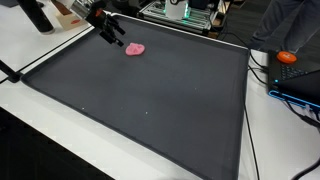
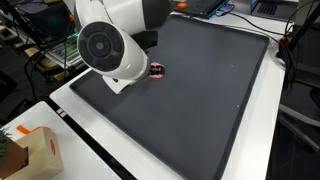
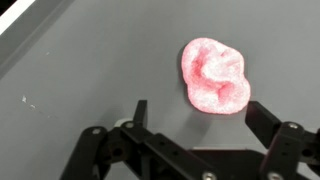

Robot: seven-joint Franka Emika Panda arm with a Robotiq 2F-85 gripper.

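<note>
Hanging low over the mat, the gripper [image 3: 198, 108] stood with its jaws spread wide and empty, wide enough to straddle the pink lump [image 3: 214, 76] just ahead of its fingertips (no contact that the wrist view showed). That lump lay loose on the dark mat [image 1: 150, 110], near a corner, with the white table [image 1: 45, 45] beyond.

White rounded arm [image 2: 112, 45], black linked pincer [image 3: 198, 108]

The wrist view's lower edge cut off the gripper [image 3: 197, 110]; in an exterior view the arm [image 2: 110, 45] hid much of it and the lump [image 2: 157, 70].
</note>
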